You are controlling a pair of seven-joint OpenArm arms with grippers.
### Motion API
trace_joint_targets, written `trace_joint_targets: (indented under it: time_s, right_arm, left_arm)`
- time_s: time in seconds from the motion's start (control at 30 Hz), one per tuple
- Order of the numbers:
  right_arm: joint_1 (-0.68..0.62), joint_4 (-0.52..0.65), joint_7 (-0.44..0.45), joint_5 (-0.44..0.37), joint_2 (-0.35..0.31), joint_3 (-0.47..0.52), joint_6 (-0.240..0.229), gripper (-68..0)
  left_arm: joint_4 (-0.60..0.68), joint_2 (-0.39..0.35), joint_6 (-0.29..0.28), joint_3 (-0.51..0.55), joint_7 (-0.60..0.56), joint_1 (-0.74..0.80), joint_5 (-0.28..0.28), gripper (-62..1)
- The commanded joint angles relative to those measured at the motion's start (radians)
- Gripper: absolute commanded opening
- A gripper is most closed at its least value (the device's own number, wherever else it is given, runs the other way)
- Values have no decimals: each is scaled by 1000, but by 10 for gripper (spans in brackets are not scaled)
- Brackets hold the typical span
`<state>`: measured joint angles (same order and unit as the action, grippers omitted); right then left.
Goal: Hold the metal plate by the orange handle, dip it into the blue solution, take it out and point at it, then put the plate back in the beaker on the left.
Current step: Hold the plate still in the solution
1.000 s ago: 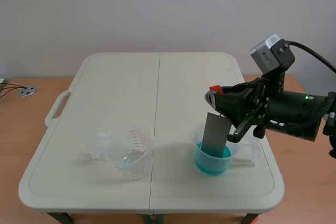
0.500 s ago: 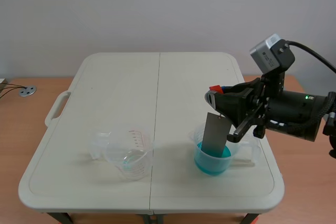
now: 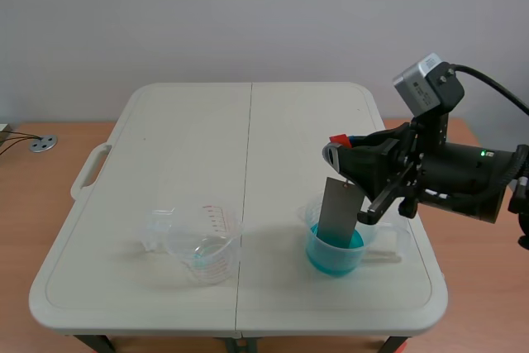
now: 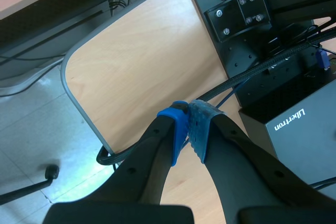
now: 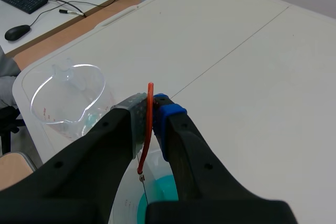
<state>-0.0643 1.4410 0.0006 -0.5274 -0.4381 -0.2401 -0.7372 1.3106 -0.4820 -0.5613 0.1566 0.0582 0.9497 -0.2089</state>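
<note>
I'm taking the beaker of blue solution [image 3: 335,247] as my reference. It stands on the white folding table [image 3: 248,138], near the front edge on the robot's right half. My right arm [image 3: 463,173] comes in from the right, level and just above that beaker. The empty clear beaker [image 3: 202,243] with red markings sits well apart to the left of it, on the far side of the table's centre seam. The metal plate [image 3: 337,211] hangs upright directly over the blue beaker. Its lower edge is down inside the rim at the blue solution [image 3: 331,260], though I cannot tell how deep it goes. The orange handle [image 3: 339,139] tops the plate, above the beaker. My right gripper [image 5: 153,109] is pinching that handle between its pads. My left gripper [image 4: 190,121] has its blue pads pressed together on nothing.
</note>
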Motion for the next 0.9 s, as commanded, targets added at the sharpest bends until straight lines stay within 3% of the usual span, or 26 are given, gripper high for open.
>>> trace_joint_targets:
  time_s: [0.0, 0.87]
  right_arm:
    - [17, 14, 18, -14, -5, -3, -8, -664]
    - [17, 15, 18, -14, -5, -3, -8, -664]
  left_arm:
    - [10, 5, -6, 6, -5, 2, -4, -594]
    - [8, 5, -6, 6, 6, 0, -4, -594]
